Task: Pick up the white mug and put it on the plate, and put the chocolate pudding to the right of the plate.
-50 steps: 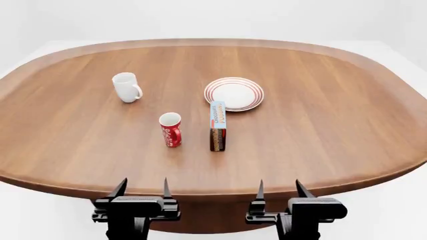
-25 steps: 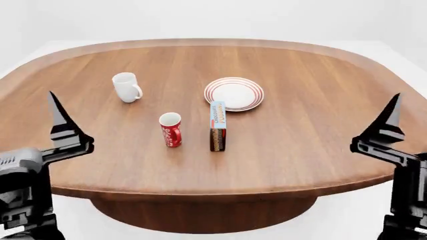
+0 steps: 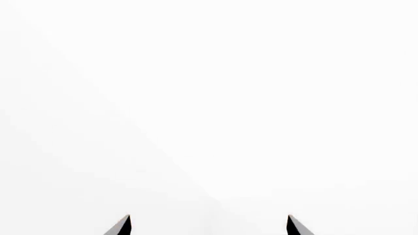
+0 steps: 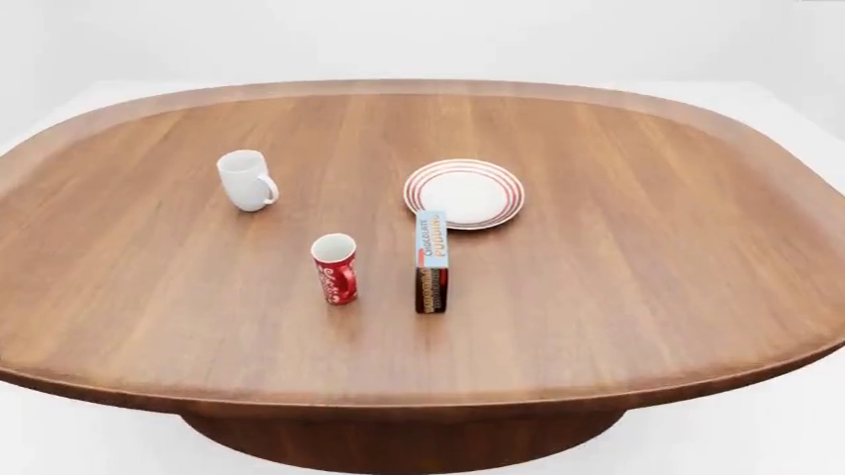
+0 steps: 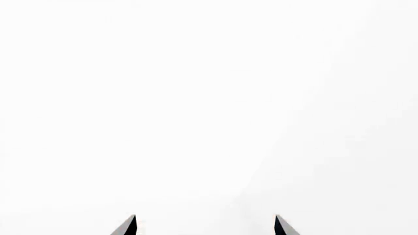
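- A plain glossy white ceramic mug with a loop handle (image 4: pixel 244 179) stands upright on the left half of a large rounded brown wooden table (image 4: pixel 660 297), its handle turned toward the table's centre and slightly toward the robot.
- A round white plate ringed in red (image 4: pixel 464 194) lies near the table's middle, well apart from the mug and to its right.
- A slim light blue chocolate pudding box with dark brown sides (image 4: pixel 432 260) stands upright, its long face running from the robot toward the plate; its far end sits just beside the plate's near-left rim.
- A red cup with white lettering (image 4: pixel 335 268) stands just left of the box, apart from it, and nearer the robot than the mug.
- Neither arm shows in the head view.
- The left gripper (image 3: pixel 209 226) shows only two dark fingertips, spread wide against blank white, holding nothing.
- The right gripper (image 5: pixel 203 226) is likewise spread and empty.
- Judgement: the mug lies on the left arm's side, so that arm looks better placed to take it; the box and the bare wood right of the plate suit the right arm.
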`<state>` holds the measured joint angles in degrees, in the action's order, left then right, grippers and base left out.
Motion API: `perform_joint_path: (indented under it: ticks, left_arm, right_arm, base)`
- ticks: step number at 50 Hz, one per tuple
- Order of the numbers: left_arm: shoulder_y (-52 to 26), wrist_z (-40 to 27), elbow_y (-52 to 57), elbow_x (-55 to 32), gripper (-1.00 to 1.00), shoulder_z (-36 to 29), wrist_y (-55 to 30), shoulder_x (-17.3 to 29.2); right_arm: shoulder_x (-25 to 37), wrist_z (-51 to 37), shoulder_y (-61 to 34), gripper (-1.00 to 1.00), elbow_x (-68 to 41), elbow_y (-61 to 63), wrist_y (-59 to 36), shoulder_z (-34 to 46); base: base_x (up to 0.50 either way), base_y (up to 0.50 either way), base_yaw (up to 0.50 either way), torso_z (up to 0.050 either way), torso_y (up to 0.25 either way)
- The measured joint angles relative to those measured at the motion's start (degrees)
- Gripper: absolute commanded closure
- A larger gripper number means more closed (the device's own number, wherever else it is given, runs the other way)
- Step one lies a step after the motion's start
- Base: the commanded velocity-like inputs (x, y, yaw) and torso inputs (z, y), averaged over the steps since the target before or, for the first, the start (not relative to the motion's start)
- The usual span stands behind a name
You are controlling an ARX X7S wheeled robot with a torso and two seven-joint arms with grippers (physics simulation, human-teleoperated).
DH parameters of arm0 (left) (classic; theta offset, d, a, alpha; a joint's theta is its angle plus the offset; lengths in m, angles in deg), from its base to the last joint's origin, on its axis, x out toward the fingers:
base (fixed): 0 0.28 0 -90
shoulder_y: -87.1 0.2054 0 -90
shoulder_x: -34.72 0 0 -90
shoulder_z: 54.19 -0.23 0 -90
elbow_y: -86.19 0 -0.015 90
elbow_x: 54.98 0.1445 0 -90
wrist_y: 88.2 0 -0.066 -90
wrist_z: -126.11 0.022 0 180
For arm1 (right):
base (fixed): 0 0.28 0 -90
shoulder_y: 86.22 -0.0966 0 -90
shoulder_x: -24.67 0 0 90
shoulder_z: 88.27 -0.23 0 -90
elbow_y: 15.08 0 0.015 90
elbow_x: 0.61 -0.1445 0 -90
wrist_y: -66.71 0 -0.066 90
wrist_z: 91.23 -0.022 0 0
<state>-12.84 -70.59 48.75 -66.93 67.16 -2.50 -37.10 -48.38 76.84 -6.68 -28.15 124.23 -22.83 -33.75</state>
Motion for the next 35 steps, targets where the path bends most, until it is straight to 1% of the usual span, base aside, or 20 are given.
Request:
perform_joint_path:
  ticks: [15,35]
  left_arm:
    - [0.6,-0.2,0.2,0.2,-1.00,1.0,1.5,0.3]
    - [0.9,-0.4,-0.2,0.4,-1.00,0.1,1.9,0.6]
  right_arm:
    - [0.2,2.9,1.5,-1.00,1.0,1.2,1.9,2.8]
    - [0.6,4.4,2.6,-1.00,2.0,1.2,2.4,5.9]
  base:
    - [0.50,0.00,0.00,0.000,0.000]
    - [0.50,0.00,0.00,0.000,0.001]
